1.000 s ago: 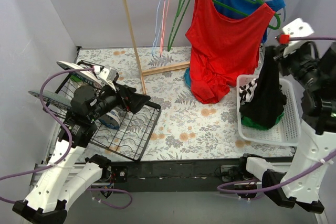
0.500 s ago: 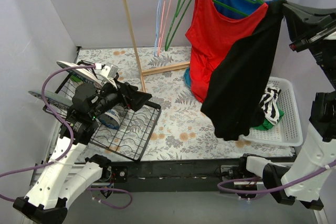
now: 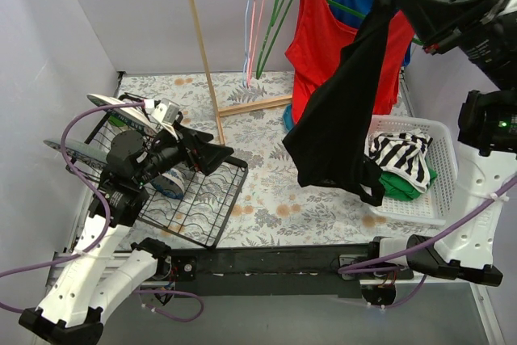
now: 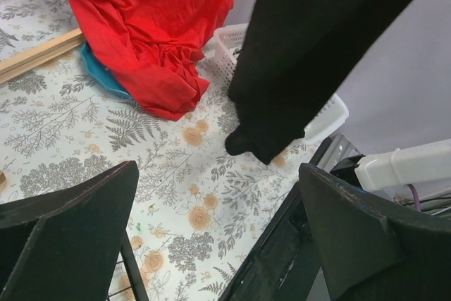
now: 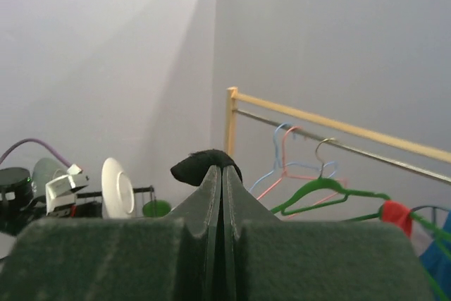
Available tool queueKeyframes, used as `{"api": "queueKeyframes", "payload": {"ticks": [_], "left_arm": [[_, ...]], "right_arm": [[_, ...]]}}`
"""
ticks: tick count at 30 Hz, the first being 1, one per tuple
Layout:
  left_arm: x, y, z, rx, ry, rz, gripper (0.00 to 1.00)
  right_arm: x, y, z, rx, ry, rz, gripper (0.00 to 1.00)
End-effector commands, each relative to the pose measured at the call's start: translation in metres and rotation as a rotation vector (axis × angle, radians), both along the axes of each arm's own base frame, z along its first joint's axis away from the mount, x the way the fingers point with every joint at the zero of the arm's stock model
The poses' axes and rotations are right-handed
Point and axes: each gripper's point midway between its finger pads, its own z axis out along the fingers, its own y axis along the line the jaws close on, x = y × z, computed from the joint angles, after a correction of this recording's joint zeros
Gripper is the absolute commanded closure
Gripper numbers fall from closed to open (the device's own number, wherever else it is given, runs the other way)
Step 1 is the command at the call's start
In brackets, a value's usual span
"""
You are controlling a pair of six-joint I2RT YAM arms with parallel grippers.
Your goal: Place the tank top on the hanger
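Floral table [image 3: 266,159]; right end effector [image 5: 222,171] pinches tank top [image 3: 347,111]; left end effector [image 4: 217,170] spread.

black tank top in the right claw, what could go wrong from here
Slip: the right wrist view shows only a small nub of the tank top past the shut right claw, so it may drop.
Snag: it hangs bunched in front of the red top and could catch it.
The green hanger hangs free, with the open left claw far off.
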Motion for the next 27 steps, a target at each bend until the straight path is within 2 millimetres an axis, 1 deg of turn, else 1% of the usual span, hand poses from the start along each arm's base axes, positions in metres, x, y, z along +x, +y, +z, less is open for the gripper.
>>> {"api": "queueKeyframes", "payload": {"ticks": [1,2,3,4,5,6,7,8,9,10,11,12,13,14,15,16,17,18,19,20,22,23,24,26,27], "left_arm": [[-0.005,0.000,0.015,-0.015,-0.048,-0.018,0.02],[-0.004,-0.001,0.016,-0.018,-0.047,-0.020,0.02],[-0.004,-0.001,0.015,-0.017,-0.041,-0.021,0.02],[-0.003,-0.002,0.014,-0.017,-0.041,-0.024,0.02],[-0.003,-0.002,0.016,-0.022,-0.039,-0.024,0.02],[-0.002,-0.002,0.015,-0.022,-0.039,-0.020,0.02],[-0.002,-0.002,0.015,-0.023,-0.038,-0.018,0.02],[-0.003,-0.001,0.016,-0.026,-0.040,-0.016,0.02],[-0.003,-0.001,0.014,-0.024,-0.032,-0.012,0.02],[-0.004,0.001,0.015,-0.026,-0.036,-0.006,0.02],[-0.004,0.002,0.015,-0.026,-0.034,0.000,0.02],[-0.005,0.003,0.013,-0.023,-0.027,0.004,0.02],[-0.006,0.004,0.012,-0.022,-0.024,0.007,0.02],[-0.007,0.005,0.012,-0.023,-0.027,0.013,0.02],[-0.008,0.005,0.011,-0.021,-0.021,0.011,0.02],[-0.009,0.004,0.008,-0.019,-0.013,0.005,0.02],[-0.010,0.003,0.007,-0.020,-0.007,-0.005,0.02],[-0.011,0.001,0.006,-0.027,0.000,-0.019,0.02],[-0.011,-0.001,0.000,-0.027,0.017,-0.032,0.02],[-0.012,-0.007,-0.002,-0.033,0.024,-0.071,0.02],[-0.013,-0.014,-0.010,-0.046,0.071,-0.114,0.02],[-0.014,-0.019,-0.013,-0.052,0.095,-0.142,0.02],[-0.013,-0.025,-0.018,-0.057,0.124,-0.186,0.02],[-0.014,-0.035,-0.023,-0.087,0.166,-0.233,0.02],[-0.015,-0.046,-0.030,-0.085,0.194,-0.263,0.02]], "right_arm": [[-0.013,0.040,-0.038,-0.071,0.050,0.221,0.99],[-0.013,0.054,-0.056,-0.103,0.102,0.267,0.99],[-0.013,0.064,-0.071,-0.149,0.081,0.278,0.99],[-0.013,0.090,-0.105,-0.178,0.171,0.379,0.99],[-0.009,0.100,-0.130,-0.197,0.228,0.416,0.99],[-0.016,0.108,-0.149,-0.222,0.251,0.456,0.99],[-0.017,0.121,-0.173,-0.272,0.247,0.479,0.99],[-0.011,0.130,-0.215,-0.318,0.318,0.493,0.99],[-0.014,0.134,-0.243,-0.372,0.366,0.495,0.99],[-0.020,0.142,-0.268,-0.448,0.306,0.509,0.99],[-0.021,0.144,-0.305,-0.510,0.343,0.518,0.99],[-0.027,0.142,-0.335,-0.570,0.404,0.525,0.89],[-0.036,0.143,-0.355,-0.624,0.408,0.551,0.78],[-0.035,0.140,-0.375,-0.703,0.332,0.543,0.66],[-0.030,0.135,-0.388,-0.754,0.339,0.506,0.40],[-0.033,0.126,-0.405,-0.815,0.380,0.495,0.29],[-0.028,0.121,-0.412,-0.872,0.335,0.467,0.23],[-0.018,0.111,-0.423,-0.941,0.336,0.401,0.17],[-0.021,0.101,-0.436,-1.005,0.362,0.391,0.16],[-0.012,0.088,-0.446,-1.090,0.330,0.334,0.16],[-0.008,0.065,-0.468,-1.180,0.374,0.284,0.15],[0.002,0.049,-0.476,-1.242,0.394,0.201,0.16],[0.005,0.038,-0.485,-1.274,0.414,0.170,0.16],[0.019,0.008,-0.496,-1.312,0.483,0.062,0.16],[0.023,-0.002,-0.500,-1.321,0.502,0.038,0.16]]}}
